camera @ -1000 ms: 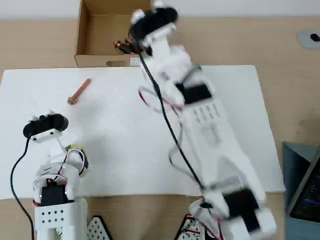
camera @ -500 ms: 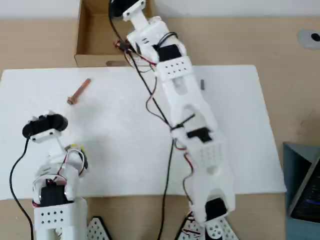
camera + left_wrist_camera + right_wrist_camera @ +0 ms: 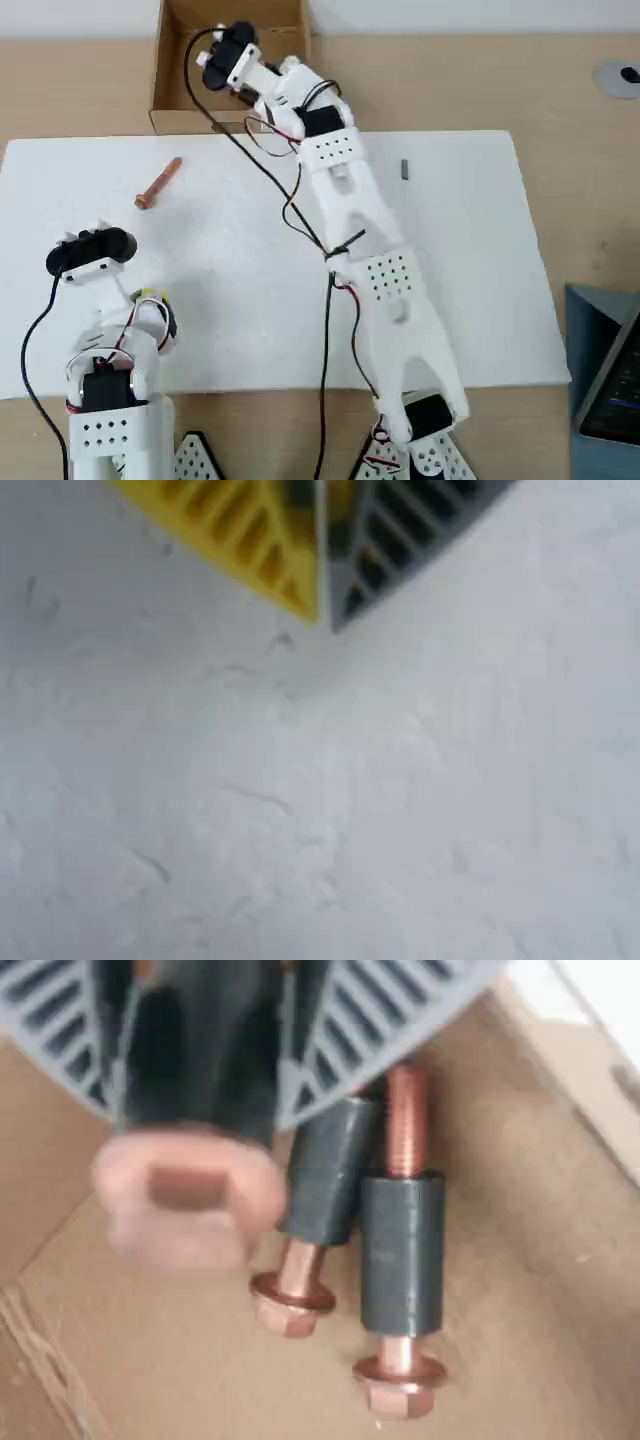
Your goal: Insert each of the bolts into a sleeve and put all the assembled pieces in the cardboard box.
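Observation:
My right arm stretches across the white mat into the cardboard box [image 3: 160, 70]. There my right gripper [image 3: 232, 62] [image 3: 200, 1080] is shut on a dark sleeve with a copper bolt in it; the bolt head [image 3: 190, 1200] faces the camera. Below it, two assembled pieces [image 3: 400, 1250] [image 3: 320, 1195] lie side by side on the box floor. A loose copper bolt [image 3: 158, 183] lies on the mat at the far left. A small dark sleeve [image 3: 405, 169] lies on the mat to the right of the arm. My left gripper [image 3: 322, 615] [image 3: 90, 255] is shut, empty, just above the mat at the near left.
The white mat [image 3: 230, 300] covers most of the wooden table. A laptop corner [image 3: 605, 380] sits at the right edge, and a grey disc [image 3: 620, 75] lies at the far right. The box wall [image 3: 590, 1090] stands close beside the assembled pieces.
My right arm has swung left and reached farther into the box with the assembled piece. The left arm and the loose bolt have stayed put.

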